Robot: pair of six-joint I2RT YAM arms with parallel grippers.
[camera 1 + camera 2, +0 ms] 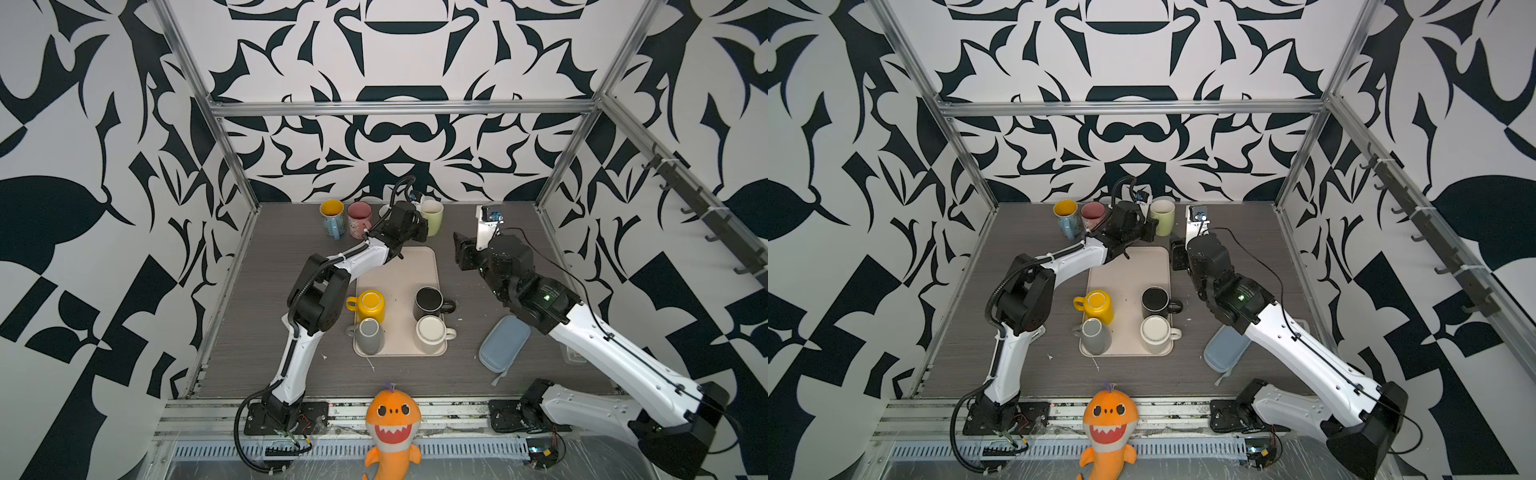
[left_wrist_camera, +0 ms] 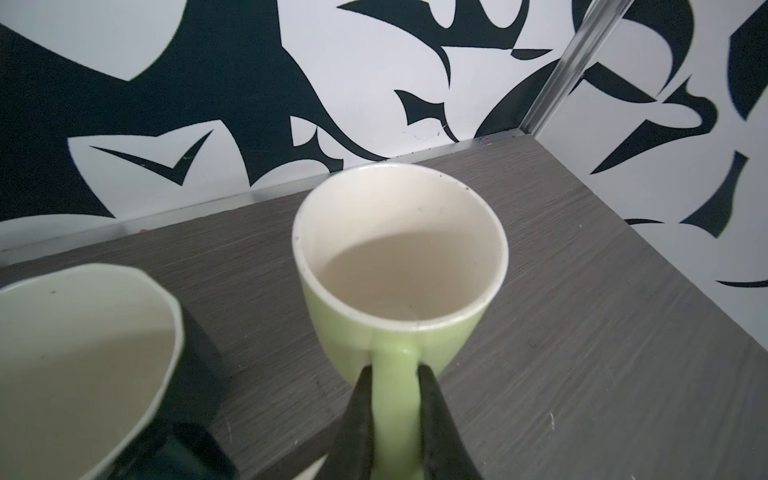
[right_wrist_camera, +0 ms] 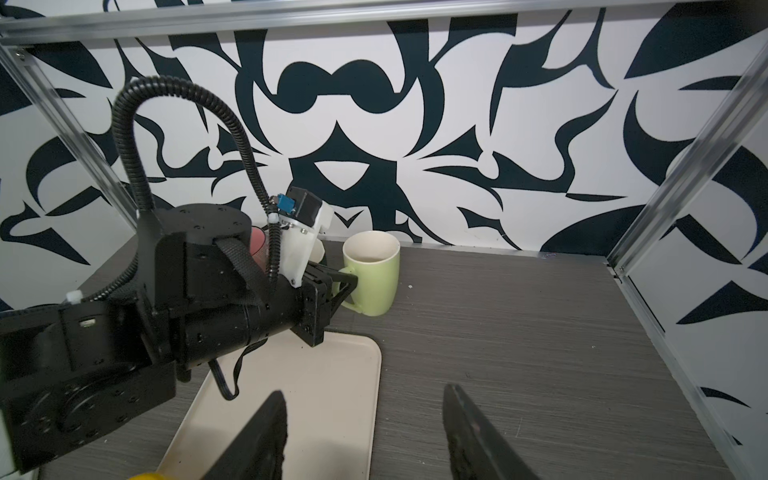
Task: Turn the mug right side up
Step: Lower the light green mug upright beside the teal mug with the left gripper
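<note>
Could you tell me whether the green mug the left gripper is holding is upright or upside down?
Upright. The green mug is held above the table with its open mouth up, and the left gripper is shut on its handle.

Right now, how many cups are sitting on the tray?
4. Yellow mug and grey mug sit on the tray's left side, upside down. Black mug and white mug sit on its right side. None looks hidden there.
</note>
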